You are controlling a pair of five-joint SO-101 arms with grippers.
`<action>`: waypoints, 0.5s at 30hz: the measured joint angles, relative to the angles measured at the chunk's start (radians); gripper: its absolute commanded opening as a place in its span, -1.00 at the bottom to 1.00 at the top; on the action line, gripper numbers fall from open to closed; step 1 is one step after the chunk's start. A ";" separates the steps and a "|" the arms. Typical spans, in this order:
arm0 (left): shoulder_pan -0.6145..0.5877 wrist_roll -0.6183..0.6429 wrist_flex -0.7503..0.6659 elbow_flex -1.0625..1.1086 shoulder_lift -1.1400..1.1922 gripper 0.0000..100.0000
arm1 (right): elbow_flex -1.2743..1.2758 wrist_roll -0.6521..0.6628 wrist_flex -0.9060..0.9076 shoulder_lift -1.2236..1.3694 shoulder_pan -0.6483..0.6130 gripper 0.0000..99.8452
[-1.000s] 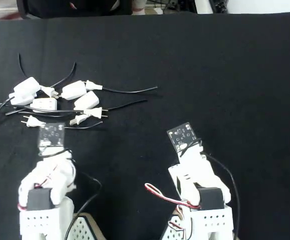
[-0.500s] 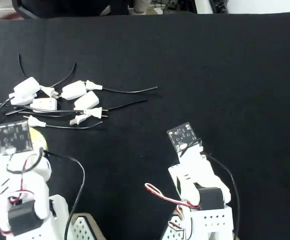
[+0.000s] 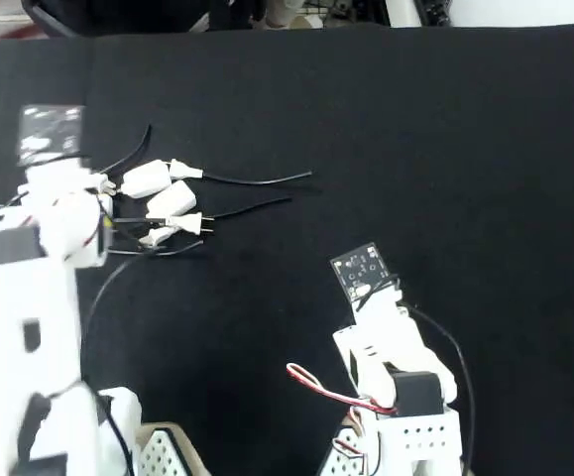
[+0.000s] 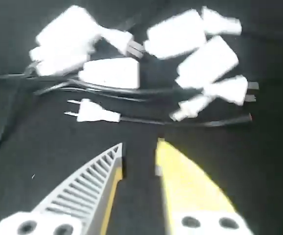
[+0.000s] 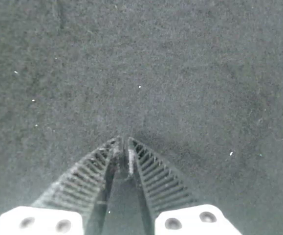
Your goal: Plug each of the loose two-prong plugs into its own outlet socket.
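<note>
Several white outlet sockets point(image 4: 109, 73) and two-prong plugs on black cords lie bunched at the table's left. One loose plug point(image 4: 97, 111) lies nearest my left gripper point(image 4: 139, 145), which hovers open a short way from it with nothing between its grey and yellow fingers. Two more plugs point(image 4: 224, 90) lie close together beside a socket point(image 4: 207, 58). From above, my left arm point(image 3: 39, 228) stretches over the bunch's left part, leaving two sockets point(image 3: 146, 179) and some plugs point(image 3: 189, 223) showing. My right gripper point(image 5: 122, 142) is shut and empty over bare cloth.
Black cloth point(image 3: 415, 139) covers the whole table, with wide free room at the middle and right. My right arm point(image 3: 391, 347) sits folded near the front edge. Thin black cords point(image 3: 257, 178) trail rightward from the bunch.
My left arm has risen from its folded pose near the front edge and swung out over the bunch of plugs and sockets. The right arm has not moved.
</note>
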 measured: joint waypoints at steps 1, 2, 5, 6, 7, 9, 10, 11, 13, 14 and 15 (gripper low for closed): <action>0.018 -0.028 0.000 -0.008 0.037 -0.51 | 0.000 0.000 0.000 0.000 0.000 -0.97; 0.037 -0.054 -0.008 -0.011 0.071 -0.47 | 0.000 0.000 0.000 0.000 0.000 -0.97; 0.066 -0.133 -0.078 -0.011 0.170 -0.40 | 0.000 0.000 0.000 0.000 0.000 -0.97; 0.069 -0.163 -0.112 -0.011 0.207 -0.38 | 0.000 0.000 0.002 0.000 0.000 -0.97; 0.069 -0.190 -0.141 -0.017 0.244 -0.38 | 0.000 0.000 0.003 0.000 0.000 -0.97; 0.069 -0.232 -0.212 -0.035 0.324 -0.37 | 0.000 0.000 0.006 0.000 0.000 -0.97; 0.069 -0.247 -0.249 -0.049 0.362 -0.37 | 0.000 0.000 0.006 0.000 0.000 -0.97; 0.069 -0.258 -0.281 -0.064 0.402 -0.37 | 0.000 0.000 0.006 0.000 0.000 -0.97; 0.069 -0.292 -0.313 -0.115 0.483 -0.37 | 0.000 0.000 0.006 0.000 0.000 -0.97; 0.069 -0.313 -0.319 -0.146 0.520 -0.37 | 0.000 0.000 0.006 0.000 0.000 -0.97; 0.069 -0.333 -0.324 -0.181 0.555 -0.37 | 0.000 0.000 0.006 0.000 0.000 -0.97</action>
